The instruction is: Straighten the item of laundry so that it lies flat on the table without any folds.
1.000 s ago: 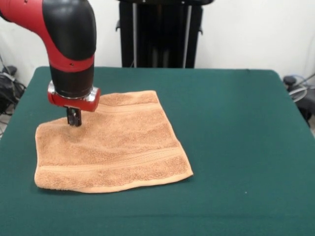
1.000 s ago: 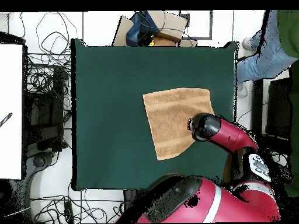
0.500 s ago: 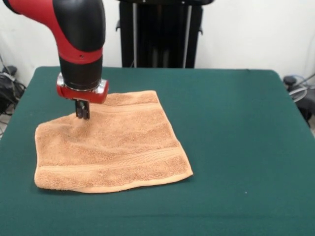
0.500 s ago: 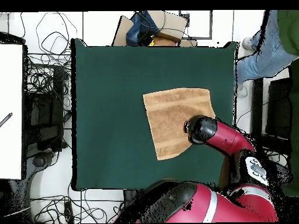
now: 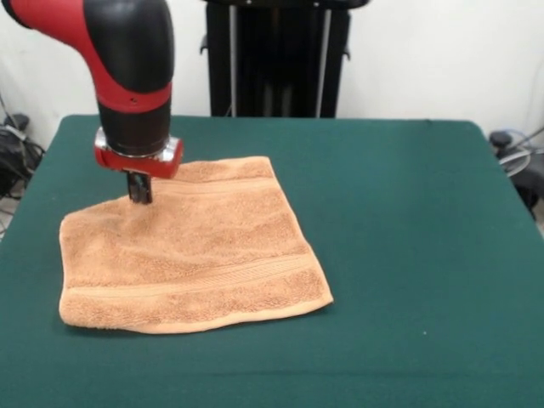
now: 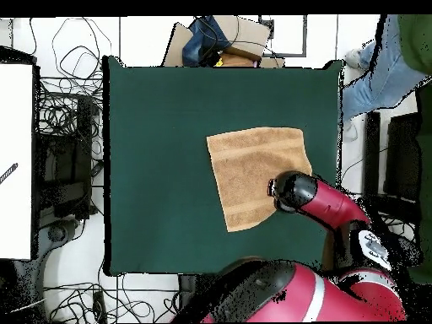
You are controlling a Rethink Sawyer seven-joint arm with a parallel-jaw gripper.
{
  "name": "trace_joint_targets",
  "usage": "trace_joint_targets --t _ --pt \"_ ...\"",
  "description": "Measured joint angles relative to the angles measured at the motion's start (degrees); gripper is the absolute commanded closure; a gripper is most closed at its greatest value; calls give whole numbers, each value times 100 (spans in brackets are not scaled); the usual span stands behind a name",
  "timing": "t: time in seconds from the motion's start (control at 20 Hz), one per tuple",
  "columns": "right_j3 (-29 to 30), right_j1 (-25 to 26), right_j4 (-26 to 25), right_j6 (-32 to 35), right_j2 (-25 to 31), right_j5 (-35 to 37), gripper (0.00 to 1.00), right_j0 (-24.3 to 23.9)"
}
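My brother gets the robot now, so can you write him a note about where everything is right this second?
Gripper: pointing straight down at the towel's far left corner area; whether its jaws are open or shut cannot be told.
Towel: spread on the left half of the green table, nearly flat.
Done: most of the towel lies smooth.
Left: the corner region near the gripper looks cut short, possibly tucked under; it probably needs pulling out, then a check for folds.

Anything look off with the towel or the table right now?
Only the towel: its far-left corner under the gripper looks cut off at a slant, as if still folded or bunched, and it lies askew to the table edges. No damage or spills show.
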Motion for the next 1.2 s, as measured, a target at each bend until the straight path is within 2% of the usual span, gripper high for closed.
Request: trace_joint_targets --t 0.4,0.8,0.85,1.2 --pt "-17 205 -15 0 22 -1 100 -505" --pt "-24 263 -119 0 33 -58 100 -632" --pt "-28 259 -133 0 31 -63 0 -634" --pt "-67 234 -206 0 -1 -145 0 -679"
